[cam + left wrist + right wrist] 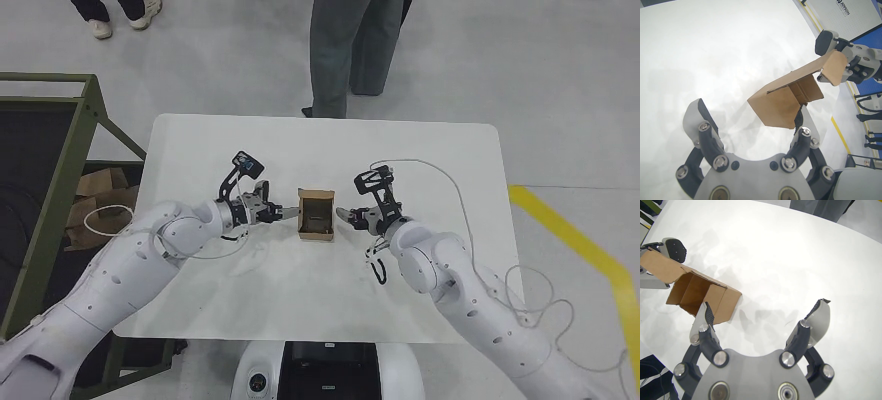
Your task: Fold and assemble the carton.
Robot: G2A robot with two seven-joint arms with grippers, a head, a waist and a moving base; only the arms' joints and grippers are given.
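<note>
We find the carton point(316, 215) standing open-topped near the middle of the table point(440, 160), with a ragged flap raised at each end. The left end effector point(750, 106) is at one end, fingers apart, one against a carton corner. The right end effector point(764, 302) faces it from the other end, also spread, one finger at the wall. The table's edges lie well away all round.

Found carton point(316, 216) flanked at nine o'clock by left gripper point(285, 211), three by right gripper point(346, 215), with room over table point(430, 160) at twelve and six.
</note>
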